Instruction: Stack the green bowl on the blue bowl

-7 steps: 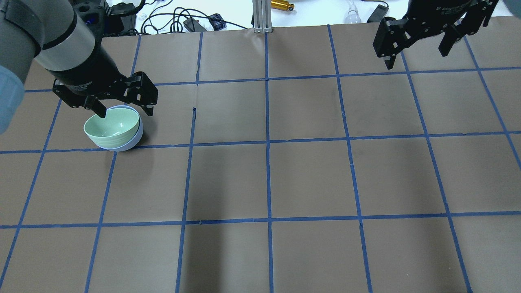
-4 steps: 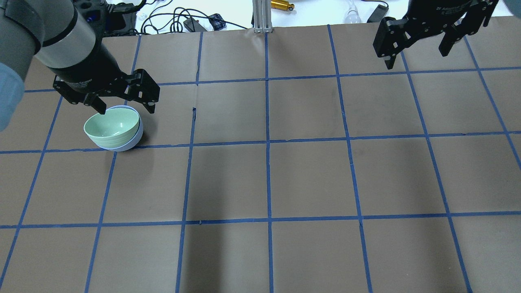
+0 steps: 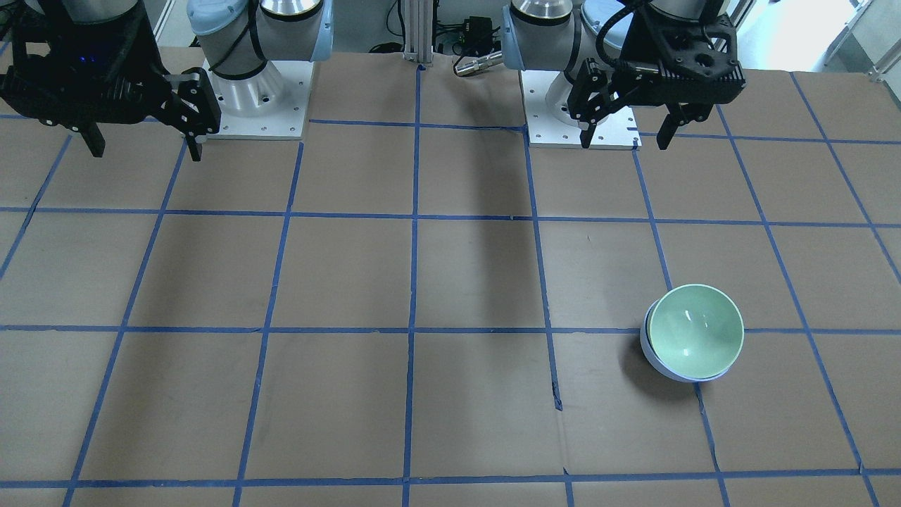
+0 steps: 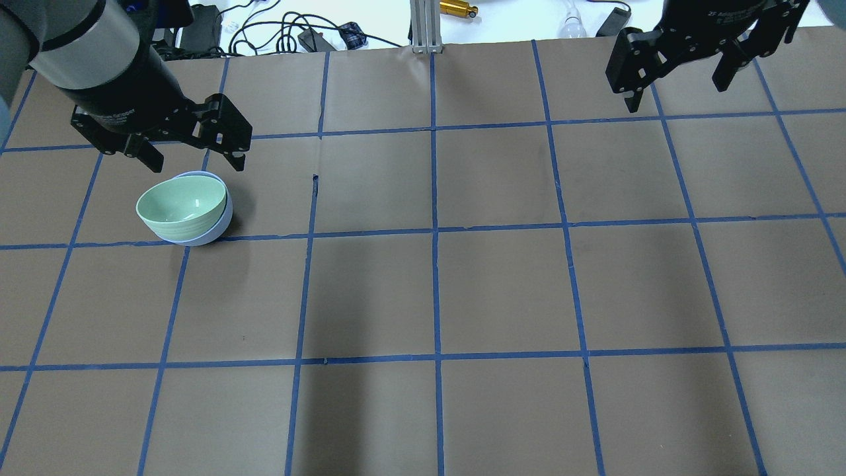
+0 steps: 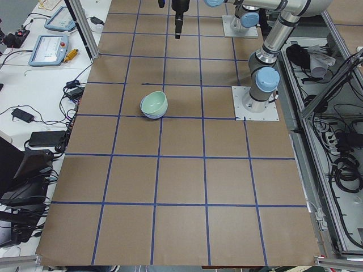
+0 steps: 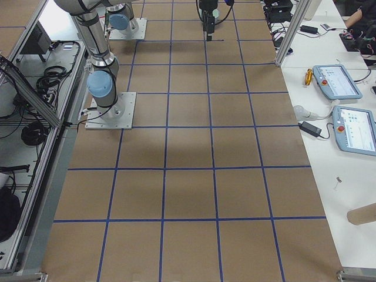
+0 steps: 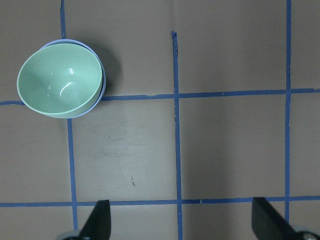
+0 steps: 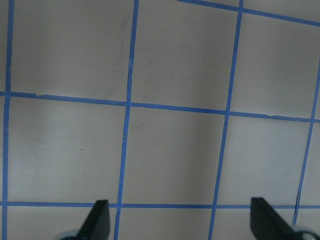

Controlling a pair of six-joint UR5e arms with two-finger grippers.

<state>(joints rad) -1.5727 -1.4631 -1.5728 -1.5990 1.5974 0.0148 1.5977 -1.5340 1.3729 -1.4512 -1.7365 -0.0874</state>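
The mint-green bowl point(image 4: 180, 201) sits nested inside the pale blue bowl point(image 4: 215, 233) at the table's left, slightly tilted. Both show in the front view, green bowl point(image 3: 695, 331) in blue bowl point(image 3: 656, 358), and in the left wrist view, green bowl point(image 7: 60, 80) with a blue sliver point(image 7: 102, 91). My left gripper point(image 4: 197, 162) is open and empty, raised just beyond the bowls, apart from them; it also shows in the front view point(image 3: 624, 141). My right gripper point(image 4: 677, 96) is open and empty at the far right, high over the table point(image 3: 144, 151).
An aluminium post point(image 4: 426, 26), cables point(image 4: 291, 33), a gold cylinder point(image 4: 459, 8) and a bulb point(image 4: 572, 25) lie past the table's far edge. The two arm bases point(image 3: 253, 105) stand at the robot's side. A small tear point(image 4: 315, 182) marks the brown paper near the bowls.
My left gripper has barely moved, still open. The stacked bowls have stayed put. The right arm has not moved.
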